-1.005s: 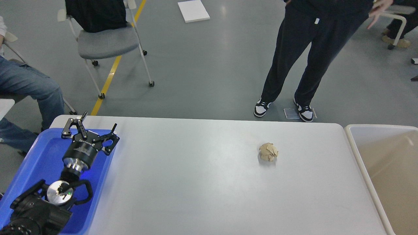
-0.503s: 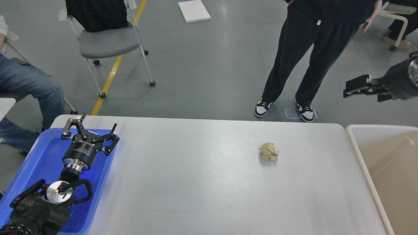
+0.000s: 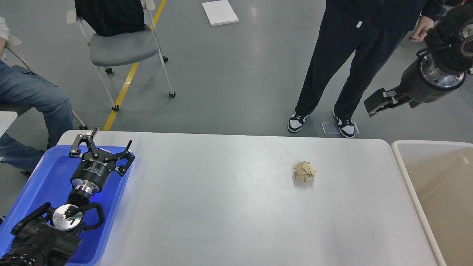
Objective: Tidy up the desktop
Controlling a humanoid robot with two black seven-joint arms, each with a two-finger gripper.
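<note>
The white-grey desktop (image 3: 221, 214) fills the lower middle of the head view. A crumpled beige paper ball (image 3: 304, 172) lies on it, right of centre. My left gripper (image 3: 109, 142) is open and empty, held over the far right corner of the blue tray (image 3: 44, 177), far left of the ball. My right gripper (image 3: 377, 102) hangs in the air beyond the table's far right edge, above and right of the ball. Its fingers look like one dark block, so I cannot tell whether they are open.
A beige rimmed bin (image 3: 401, 166) stands against the table's right end. A person in dark trousers (image 3: 343, 59) stands just beyond the far edge. A grey chair (image 3: 122, 48) and a seated person (image 3: 33, 99) are at the far left.
My right arm has come into view from the right and swung up and left, its gripper now pointing down-left beyond the table. The left arm and the paper ball have not moved.
</note>
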